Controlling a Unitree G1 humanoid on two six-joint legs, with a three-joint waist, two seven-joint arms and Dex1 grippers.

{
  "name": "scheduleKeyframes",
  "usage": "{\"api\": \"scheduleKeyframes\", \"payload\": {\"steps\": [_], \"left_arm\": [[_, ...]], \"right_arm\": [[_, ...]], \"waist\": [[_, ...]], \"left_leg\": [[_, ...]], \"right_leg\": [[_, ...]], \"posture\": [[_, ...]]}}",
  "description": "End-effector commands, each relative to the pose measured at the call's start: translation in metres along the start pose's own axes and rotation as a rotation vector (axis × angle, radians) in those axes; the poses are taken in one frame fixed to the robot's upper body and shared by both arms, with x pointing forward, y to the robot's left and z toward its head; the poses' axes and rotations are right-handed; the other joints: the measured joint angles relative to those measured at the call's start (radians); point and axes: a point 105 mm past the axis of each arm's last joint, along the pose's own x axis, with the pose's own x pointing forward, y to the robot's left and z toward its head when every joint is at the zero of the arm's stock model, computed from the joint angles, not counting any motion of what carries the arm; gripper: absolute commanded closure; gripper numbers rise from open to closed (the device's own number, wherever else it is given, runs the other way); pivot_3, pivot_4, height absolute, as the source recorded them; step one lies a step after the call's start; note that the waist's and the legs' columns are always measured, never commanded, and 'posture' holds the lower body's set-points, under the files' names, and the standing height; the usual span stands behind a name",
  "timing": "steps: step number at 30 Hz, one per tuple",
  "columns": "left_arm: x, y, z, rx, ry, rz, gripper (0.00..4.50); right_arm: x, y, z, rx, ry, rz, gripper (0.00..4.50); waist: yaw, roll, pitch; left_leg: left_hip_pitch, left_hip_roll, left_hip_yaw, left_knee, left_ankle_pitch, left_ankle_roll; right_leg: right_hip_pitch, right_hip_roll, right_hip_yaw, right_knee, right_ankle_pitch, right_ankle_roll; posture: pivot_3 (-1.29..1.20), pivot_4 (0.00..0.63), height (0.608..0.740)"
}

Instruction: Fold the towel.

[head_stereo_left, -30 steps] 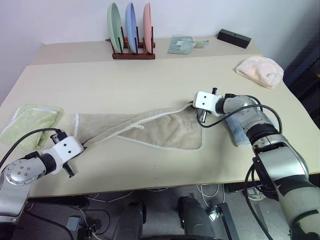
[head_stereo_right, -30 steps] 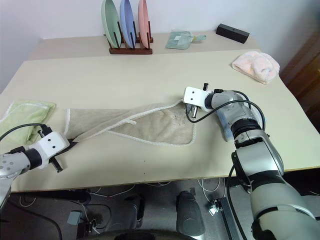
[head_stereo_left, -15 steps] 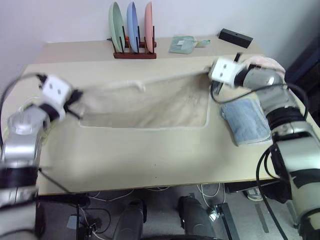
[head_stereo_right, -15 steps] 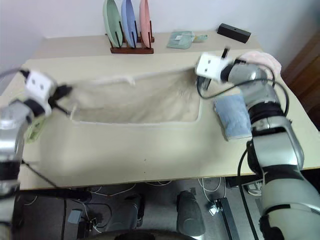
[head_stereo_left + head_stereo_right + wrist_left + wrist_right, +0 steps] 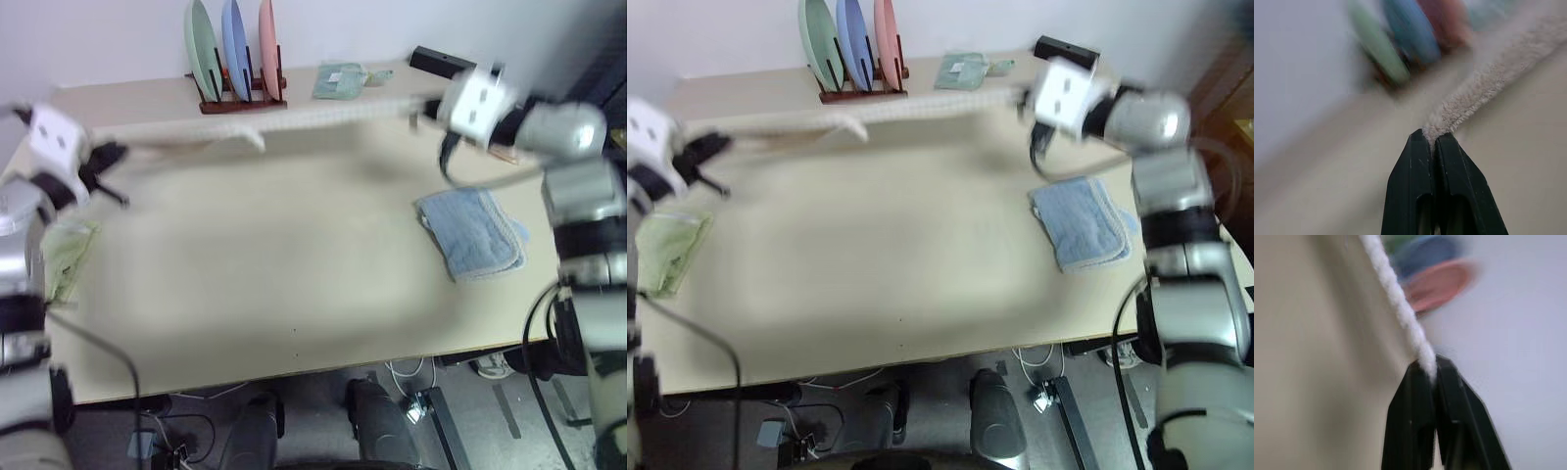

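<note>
Towel (image 5: 323,115) is smeared by motion blur into a thin pale band, so its loop, embroidered mark & piping can't be made out. Left gripper (image 5: 110,155) & right gripper (image 5: 428,110) are both blurred in the head views; fingertips there are too soft to read. In the left wrist view the plates (image 5: 1400,39) are just green, blue & red smudges, rack under them unclear. Right wrist view: same plates are blurred blobs behind the towel edge. Pale-green cloth (image 5: 61,259) is partly hidden behind the left arm. Black box (image 5: 441,62) at the far bench edge is partly covered by the right gripper's housing.
</note>
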Motion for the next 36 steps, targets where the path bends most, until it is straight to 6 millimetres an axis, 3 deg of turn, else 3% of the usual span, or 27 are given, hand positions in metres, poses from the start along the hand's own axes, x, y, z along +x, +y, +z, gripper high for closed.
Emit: {"api": "scheduleKeyframes", "payload": {"steps": [1,5,10,15,23,29,36], "left_arm": [[-0.035,-0.021,0.006,-0.025,0.032,-0.125,4.5],[-0.072,-0.051,-0.024,-0.083,0.204,-0.23,4.5],[-0.096,-0.068,-0.04,-0.11,0.344,-0.312,4.5],[-0.088,-0.063,-0.043,-0.105,0.332,-0.288,4.5],[-0.047,-0.035,-0.05,-0.014,0.27,-0.162,4.5],[-0.018,-0.024,-0.061,0.013,0.259,-0.105,4.5],[0.0,-0.021,-0.07,0.015,0.25,-0.07,4.5]], "right_arm": [[-0.024,0.021,0.017,0.046,-0.013,0.064,4.48],[-0.05,0.076,0.012,0.201,0.059,0.219,4.48],[-0.085,0.119,0.019,0.356,0.129,0.39,4.48],[-0.084,0.106,0.013,0.333,0.158,0.323,4.48],[-0.046,0.068,-0.011,0.241,0.161,0.198,4.48],[-0.016,0.056,-0.029,0.217,0.16,0.187,4.48],[0.006,0.056,-0.044,0.232,0.153,0.19,4.48]], "waist": [[0.002,0.001,0.001],[0.023,0.003,0.002],[0.062,0.001,0.001],[0.08,0.0,0.0],[0.074,0.0,0.0],[0.072,0.0,0.0],[0.072,0.0,0.0]], "left_leg": [[-0.003,0.0,0.0,0.004,0.0,0.0],[-0.003,0.001,0.0,0.01,0.0,0.001],[0.005,0.002,0.0,0.012,-0.001,0.001],[0.005,0.002,0.001,0.013,-0.001,0.001],[0.005,0.001,0.001,0.012,-0.001,0.001],[0.005,0.001,0.002,0.012,-0.001,0.001],[0.004,0.001,0.001,0.012,0.0,0.001]], "right_leg": [[-0.003,0.0,0.0,0.003,0.0,0.0],[-0.003,0.001,0.001,0.005,0.001,-0.003],[0.008,0.001,0.0,0.002,-0.001,-0.007],[0.009,0.001,0.0,0.001,-0.001,-0.007],[0.008,0.001,0.0,0.001,0.001,-0.004],[0.007,0.001,0.0,0.002,0.001,-0.003],[0.006,0.001,0.0,0.002,0.002,-0.003]], "posture": [[0.0,0.15,0.74],[0.0,0.15,0.74],[0.0,0.15,0.74],[0.0,0.15,0.74],[0.0,0.15,0.74],[0.0,0.15,0.74],[0.0,0.15,0.74]]}}
